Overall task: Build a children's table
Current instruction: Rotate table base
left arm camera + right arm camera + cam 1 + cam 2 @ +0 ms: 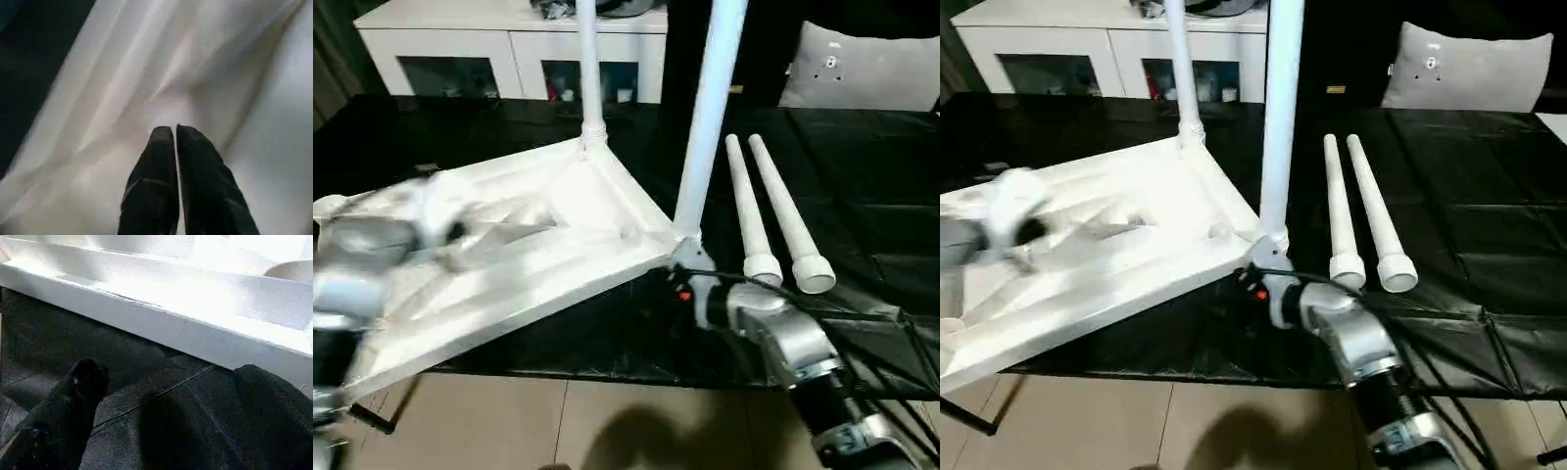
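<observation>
Legs are the job here: two (590,78) are already standing up out of the right-hand corner sockets of the upside-down top (558,235), and two more legs (1361,211) lie side by side on the black table (1469,245), just right of it. So I'd say it's about half built. Left gripper (175,131) has its fingers pressed together, holding nothing, hovering right over the ribbed underside. Right gripper (161,377) is spread wide and empty, low on the black cover just beside the top's near edge, under the corner with the nearer upright leg. Next move probably means gripping the top with the left one and then lifting and tilting it. Heads up, the top hangs off the table's front edge. White cabinet (509,44) and a grey cushion (867,69) sit well behind.
</observation>
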